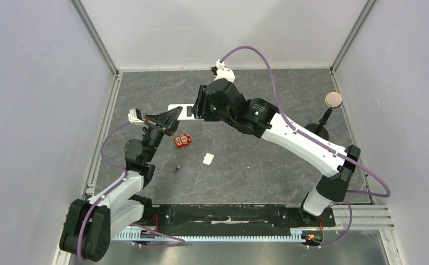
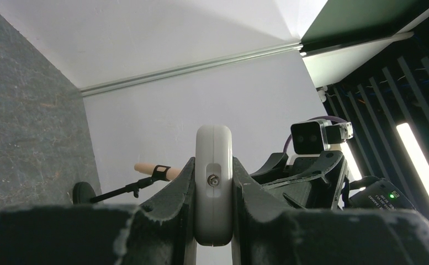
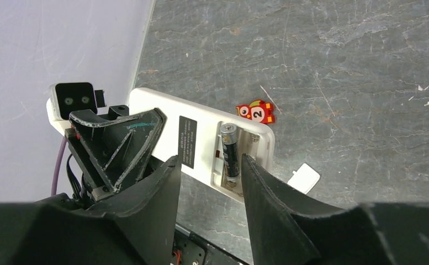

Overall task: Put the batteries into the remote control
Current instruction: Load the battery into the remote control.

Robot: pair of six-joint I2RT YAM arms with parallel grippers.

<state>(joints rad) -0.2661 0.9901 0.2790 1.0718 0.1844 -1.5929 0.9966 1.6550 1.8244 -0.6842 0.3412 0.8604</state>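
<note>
My left gripper (image 1: 170, 117) is shut on one end of the white remote control (image 1: 181, 110) and holds it above the table. In the left wrist view the remote (image 2: 213, 182) stands edge-on, clamped between both fingers. In the right wrist view the remote's (image 3: 168, 118) plain back faces the camera, with a black label and an open compartment. One black battery (image 3: 229, 156) lies in that compartment. My right gripper (image 3: 209, 163) is open and empty, its fingers on either side of the compartment end; it also shows in the top view (image 1: 197, 105).
A small red printed piece (image 1: 182, 141) lies on the table below the remote, also seen in the right wrist view (image 3: 256, 112). The loose white cover piece (image 1: 208, 159) and a small dark object (image 1: 176, 168) lie nearer. A microphone stand (image 1: 332, 100) stands at the right.
</note>
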